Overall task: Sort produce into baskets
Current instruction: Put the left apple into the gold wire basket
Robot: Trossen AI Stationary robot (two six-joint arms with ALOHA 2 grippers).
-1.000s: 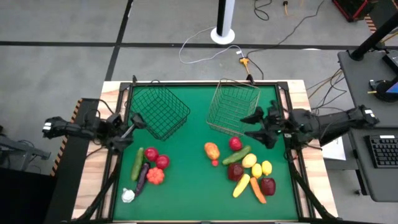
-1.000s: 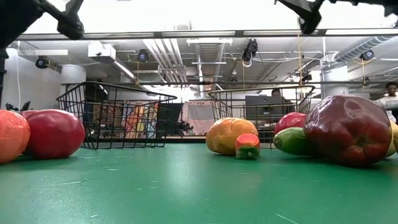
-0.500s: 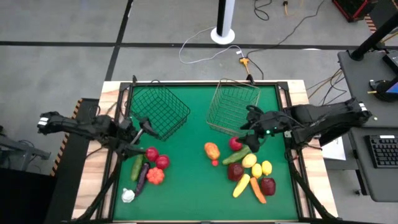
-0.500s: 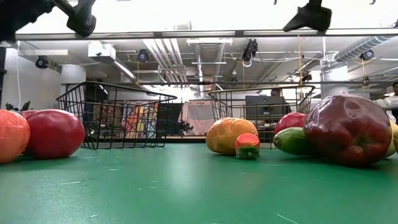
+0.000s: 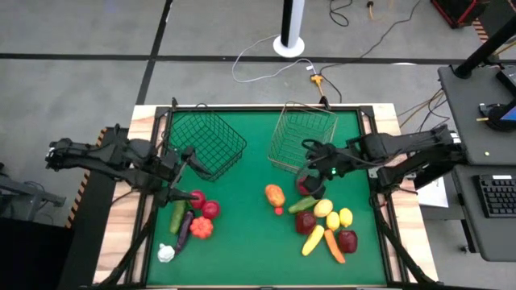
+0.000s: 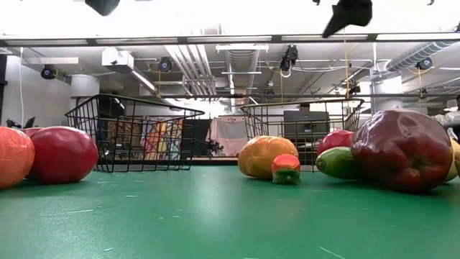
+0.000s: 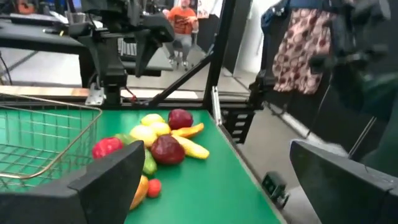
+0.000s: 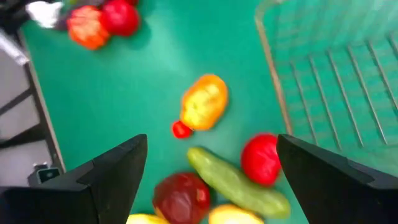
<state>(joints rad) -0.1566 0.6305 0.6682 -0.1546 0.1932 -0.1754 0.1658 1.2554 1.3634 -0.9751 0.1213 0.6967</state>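
The produce lies on the green mat in two groups. The left group has a green cucumber, two red fruits, an orange-red one, a purple eggplant and a white bulb. The right group has an orange-yellow fruit, a red fruit, a cucumber and several yellow, orange and dark red pieces. The dark basket and the pale basket stand at the far side. My left gripper hangs open, above the mat, by the dark basket's near corner. My right gripper hangs open above the red fruit.
Bare green mat lies between the two produce groups and along the near edge. Black frame rails run along the table's left and right sides. In the low view both grippers show only at the top edge, well above the produce.
My right gripper has gone toward the table's left, from beside the pale basket's right corner to above the red fruit. My left gripper has gone toward the table's right and near edge, closer to the left group's red fruits. No produce has moved.
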